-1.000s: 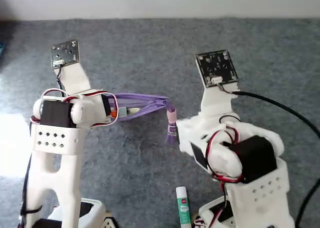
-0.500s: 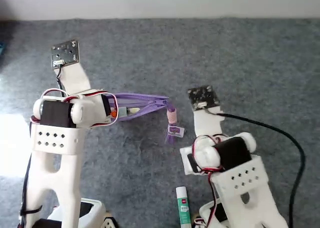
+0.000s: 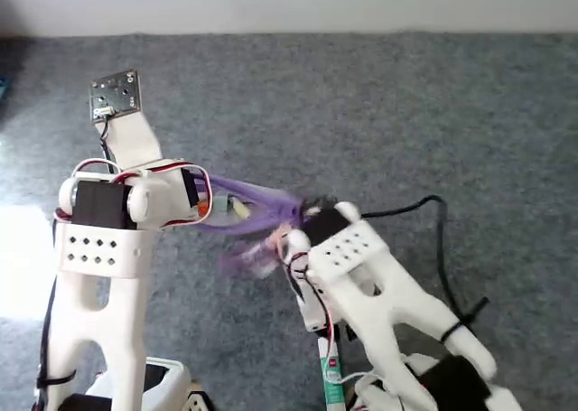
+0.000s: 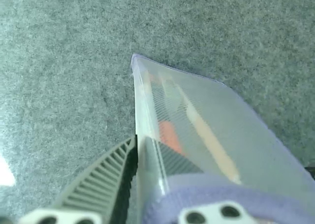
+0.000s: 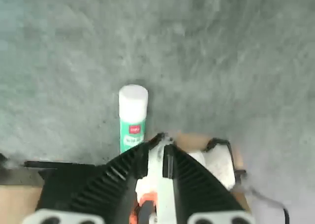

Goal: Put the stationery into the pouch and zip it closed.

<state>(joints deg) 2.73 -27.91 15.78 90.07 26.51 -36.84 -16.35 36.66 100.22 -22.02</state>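
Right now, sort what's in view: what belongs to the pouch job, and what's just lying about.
Belongs to the job:
pouch, clamped in the left gripper
pens inside it
glue stick, lying on the table, not yet in

Just there:
black cable on the right arm
grey table cover

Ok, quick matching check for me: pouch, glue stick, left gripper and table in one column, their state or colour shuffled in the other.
1 pouch
2 glue stick
3 left gripper
4 table

A grey, carpet-like
B shut on the pouch's edge
C clear with purple trim, pens inside
D white cap, green label, lying on the table

Pairs: 1-C, 2-D, 3-B, 4-A
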